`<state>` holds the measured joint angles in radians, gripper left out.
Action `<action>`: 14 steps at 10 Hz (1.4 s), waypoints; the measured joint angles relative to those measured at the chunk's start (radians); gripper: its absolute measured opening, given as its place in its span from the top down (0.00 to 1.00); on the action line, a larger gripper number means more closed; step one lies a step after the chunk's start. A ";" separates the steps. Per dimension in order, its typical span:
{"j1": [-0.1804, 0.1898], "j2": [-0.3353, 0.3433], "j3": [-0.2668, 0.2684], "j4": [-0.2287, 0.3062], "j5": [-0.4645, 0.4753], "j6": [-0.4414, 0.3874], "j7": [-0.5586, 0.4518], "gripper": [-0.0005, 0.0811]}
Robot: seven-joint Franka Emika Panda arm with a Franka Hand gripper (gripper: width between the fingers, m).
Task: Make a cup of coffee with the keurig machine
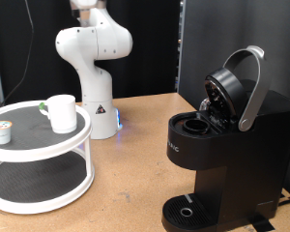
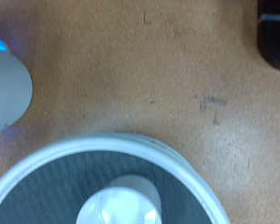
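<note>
The cup (image 1: 60, 112), a plain white mug, stands on the top shelf of a white two-tier round stand (image 1: 75, 135) at the exterior view's left. The keurig machine (image 1: 222, 155), black and boxy, stands at the right with its grey-rimmed lid (image 1: 244, 85) swung up and the pod chamber open. Its low drip tray (image 1: 188, 211) has nothing on it. From high above, the wrist view looks down on the cup (image 2: 121, 201), the stand's rim (image 2: 103, 145) and a corner of the keurig machine (image 2: 275, 33). The gripper shows only partly, at the exterior view's top edge; the arm rises out of the exterior view's top.
A small white pod (image 1: 2, 131) with a green-marked top sits on the stand's top shelf, left of the cup. The robot's white base (image 1: 95, 68) stands behind the stand and shows in the wrist view too (image 2: 7, 89). Brown tabletop (image 2: 149, 84) lies between stand and machine.
</note>
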<state>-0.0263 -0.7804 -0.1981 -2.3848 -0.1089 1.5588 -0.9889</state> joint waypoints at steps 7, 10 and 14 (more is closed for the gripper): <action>-0.018 0.012 -0.141 -0.005 -0.117 0.032 -0.196 0.01; -0.021 0.010 -0.207 -0.005 -0.120 0.023 -0.260 0.01; -0.031 0.038 -0.311 -0.010 -0.190 0.152 -0.302 0.01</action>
<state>-0.0574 -0.7427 -0.5096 -2.3948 -0.2989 1.7110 -1.2904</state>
